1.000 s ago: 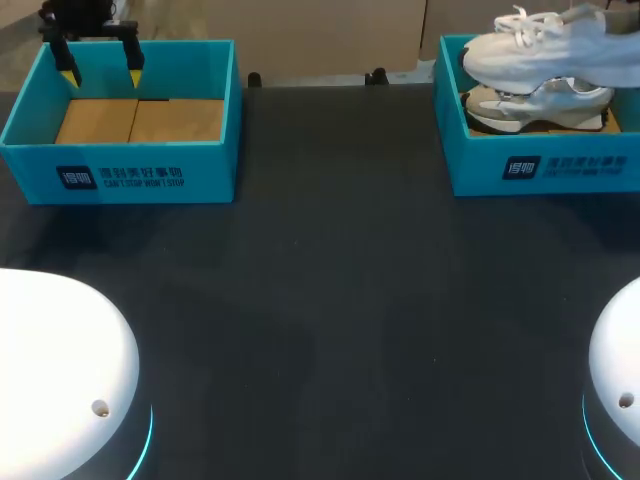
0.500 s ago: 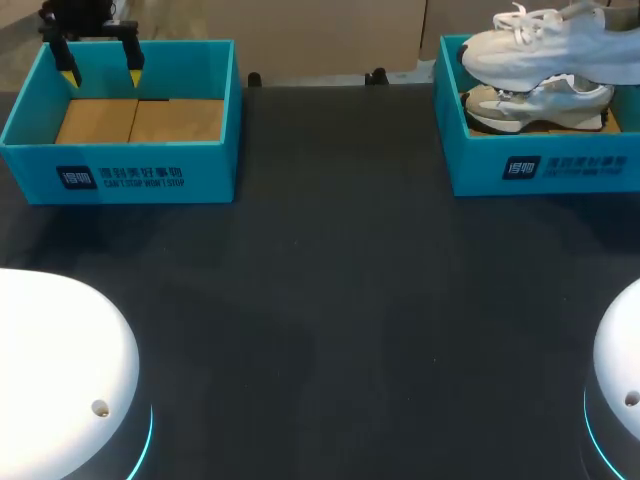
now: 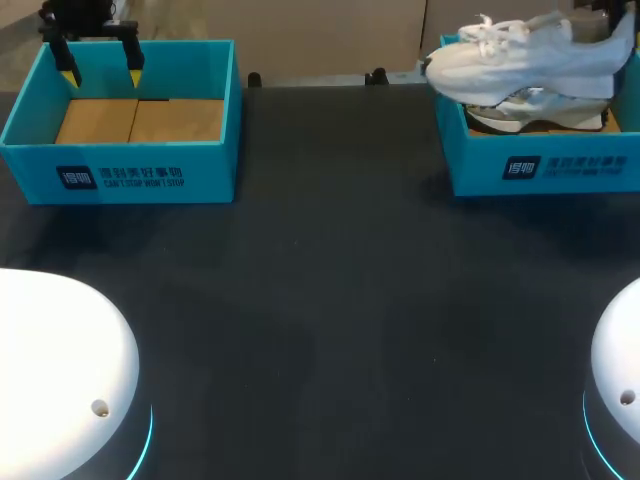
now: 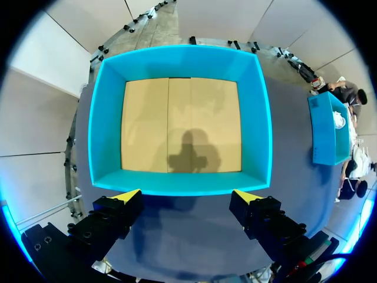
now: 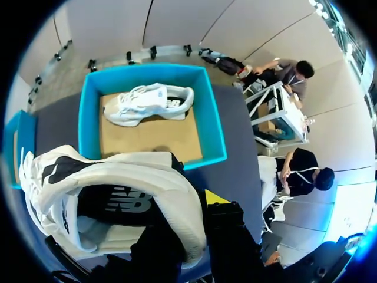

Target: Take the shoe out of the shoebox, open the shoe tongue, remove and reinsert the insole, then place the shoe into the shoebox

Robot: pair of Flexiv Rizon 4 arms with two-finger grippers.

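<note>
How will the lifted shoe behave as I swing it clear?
Likely light: the white shoe hangs nearly level from a heel-end grip. Soft collar may flex, letting the toe swing. Loose laces could snag the shoebox rim.

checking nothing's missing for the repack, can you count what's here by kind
white sneakers: 2, the lifted sneaker and the boxed sneaker
teal shoeboxes: 2, the left shoebox and the right shoebox
total: 4
</note>
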